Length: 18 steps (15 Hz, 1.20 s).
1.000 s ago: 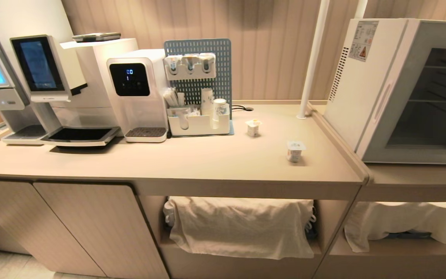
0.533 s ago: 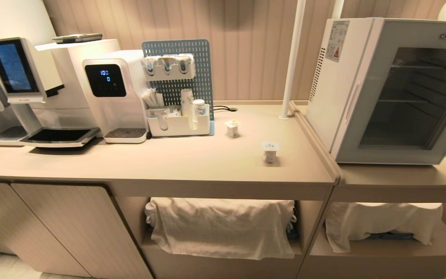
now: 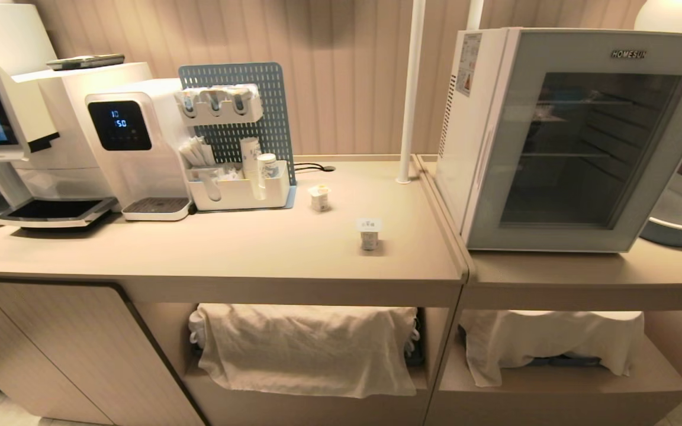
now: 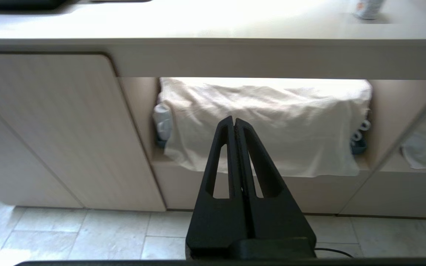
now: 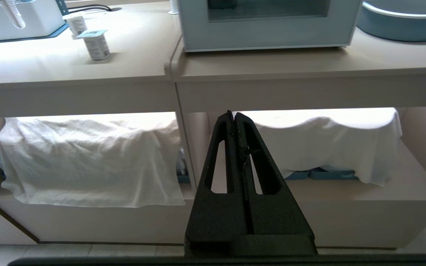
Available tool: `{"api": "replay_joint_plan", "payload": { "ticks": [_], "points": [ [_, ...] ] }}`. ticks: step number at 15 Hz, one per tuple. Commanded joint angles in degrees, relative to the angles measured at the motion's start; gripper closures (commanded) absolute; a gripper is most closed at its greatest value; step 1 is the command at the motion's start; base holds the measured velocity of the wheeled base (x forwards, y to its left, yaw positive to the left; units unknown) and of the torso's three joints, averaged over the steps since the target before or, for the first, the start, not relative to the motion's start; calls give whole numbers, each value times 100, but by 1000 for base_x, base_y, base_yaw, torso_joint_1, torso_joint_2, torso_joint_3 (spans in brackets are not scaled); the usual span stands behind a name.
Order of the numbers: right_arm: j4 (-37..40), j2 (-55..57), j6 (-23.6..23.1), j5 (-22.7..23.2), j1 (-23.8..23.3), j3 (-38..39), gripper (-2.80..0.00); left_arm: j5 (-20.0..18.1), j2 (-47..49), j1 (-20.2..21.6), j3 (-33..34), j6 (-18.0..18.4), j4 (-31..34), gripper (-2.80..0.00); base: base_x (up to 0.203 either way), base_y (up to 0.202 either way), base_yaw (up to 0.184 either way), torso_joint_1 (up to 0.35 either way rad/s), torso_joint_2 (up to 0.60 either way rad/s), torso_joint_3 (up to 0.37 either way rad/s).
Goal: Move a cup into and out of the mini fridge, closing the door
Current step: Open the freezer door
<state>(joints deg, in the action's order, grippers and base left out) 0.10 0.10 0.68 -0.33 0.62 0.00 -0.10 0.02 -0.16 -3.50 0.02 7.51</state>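
Cup point(image 3: 369, 232): small, white, foil-lidded, on counter | door point(image 3: 578, 142): closed | left pincer point(image 4: 234, 123), right pincer point(image 5: 234, 117): clenched, empty

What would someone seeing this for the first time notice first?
The mini fridge stands out at the right of the counter, its dark glass door shut. Two small sealed cups, the nearer cup and the farther cup, stand apart on the bare counter to its left. At the left sits a water dispenser beside a blue pegboard organizer.
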Motion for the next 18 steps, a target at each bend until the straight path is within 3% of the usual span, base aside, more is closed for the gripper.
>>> {"api": "replay_joint_plan", "payload": {
  "ticks": [1,18],
  "points": [
    [-1,8,2,-2,-1,0,0,1,-2,-2,-2,-2,5,0,0,-196,-1,2,2,2],
    [-1,9,-3,-2,-1,0,0,-8,-2,-2,-2,-2,5,0,0,-195,-1,3,3,3]
  ]
}}
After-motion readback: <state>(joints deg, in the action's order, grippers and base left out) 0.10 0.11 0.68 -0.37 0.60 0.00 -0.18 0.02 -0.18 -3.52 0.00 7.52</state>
